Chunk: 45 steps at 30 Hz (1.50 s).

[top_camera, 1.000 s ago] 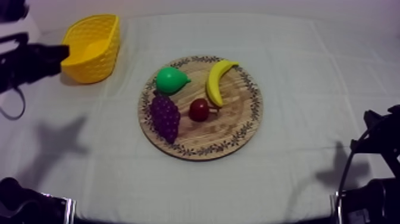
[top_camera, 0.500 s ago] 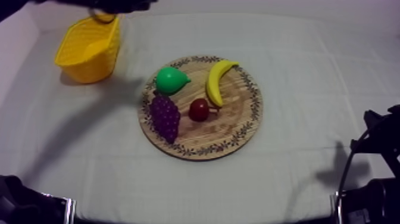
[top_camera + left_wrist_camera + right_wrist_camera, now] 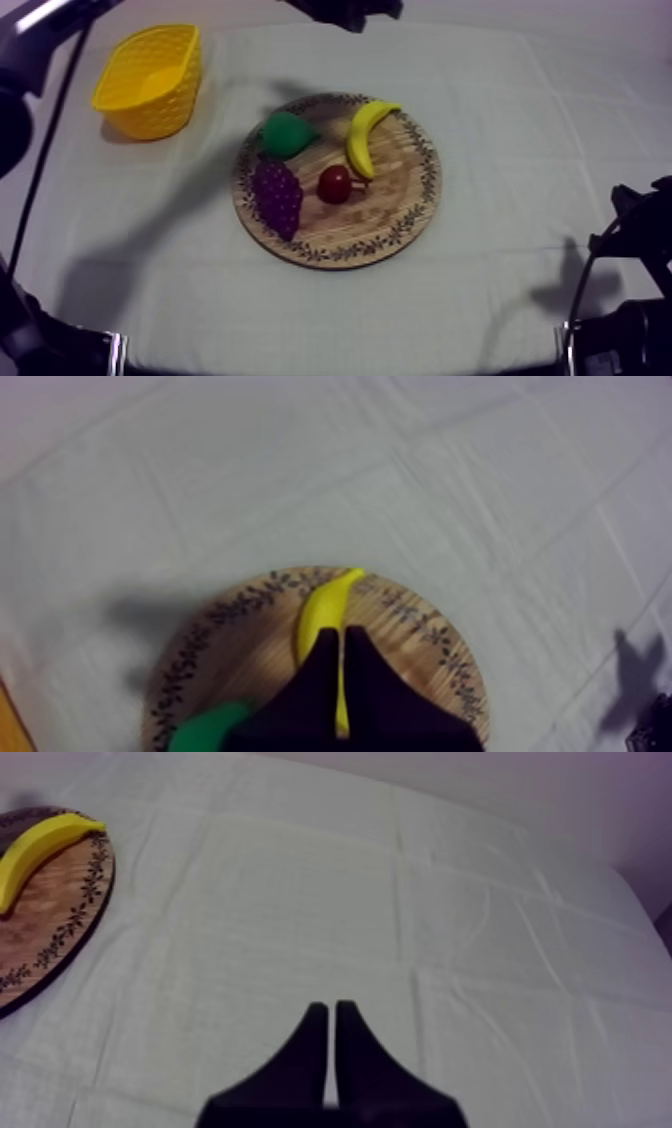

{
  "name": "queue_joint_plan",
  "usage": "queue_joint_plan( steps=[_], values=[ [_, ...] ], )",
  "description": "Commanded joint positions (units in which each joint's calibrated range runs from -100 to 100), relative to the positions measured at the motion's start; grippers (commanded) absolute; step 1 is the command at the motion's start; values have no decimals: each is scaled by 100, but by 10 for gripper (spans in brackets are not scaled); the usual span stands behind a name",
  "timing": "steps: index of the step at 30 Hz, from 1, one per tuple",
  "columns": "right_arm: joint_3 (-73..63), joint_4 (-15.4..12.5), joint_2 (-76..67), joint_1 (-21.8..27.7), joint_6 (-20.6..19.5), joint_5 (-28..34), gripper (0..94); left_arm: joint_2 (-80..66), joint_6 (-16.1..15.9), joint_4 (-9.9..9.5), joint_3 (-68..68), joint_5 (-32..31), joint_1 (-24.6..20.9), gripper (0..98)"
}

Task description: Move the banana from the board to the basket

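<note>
Step in hand: the approach, as I judge it. The left tool (image 3: 340, 633) hangs above the wooden board (image 3: 405, 215), lined up along the banana (image 3: 364, 135). Nothing is grasped, and the pick-up is not yet begun.
Banana: flat on the board, on the half turned away from the yellow basket (image 3: 150, 82), one end crossing the patterned rim.
Left tool: fingers together in a narrow wedge with only a thin slit between them, holding and touching nothing. The banana shows beyond their tips.
Right tool (image 3: 331, 1006): fingers together likewise, holding nothing, over bare tabletop (image 3: 400, 902) off the board's banana side.
Other fruit: the small red fruit (image 3: 334, 184) sits just beside the banana's inner end, perhaps touching it. The pear (image 3: 287, 133) and the bunch of grapes (image 3: 277, 195) lie on the basket-facing half of the board, apart from the banana.
Basket: on the tabletop, well apart from the board, beyond the pear's side of it.
Next move calls for: spreading the fingers enough to take the banana across its narrow width, coming down over its middle and closing there. Then a lift clear of the board and a carry past the pear to the basket.
Likely trouble: the smooth curved toy may slip if gripped near a tip. Fingers lowered near its inner end could nudge the small red fruit.
</note>
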Motion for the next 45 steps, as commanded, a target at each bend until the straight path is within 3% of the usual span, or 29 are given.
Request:
queue_joint_plan(
  steps=[1,13,29,45],
  values=[
    [-3,-1,-2,0,3,-3,4,337,56,10,-491,356,40,15],
    [-3,-1,-2,0,3,-3,4,973,201,227,-483,1120,194,61],
    [-3,-1,-2,0,3,-3,4,560,226,324,808,845,121,140],
    [-3,-1,-2,0,4,-3,4,678,62,378,544,818,53,187]
  ],
)
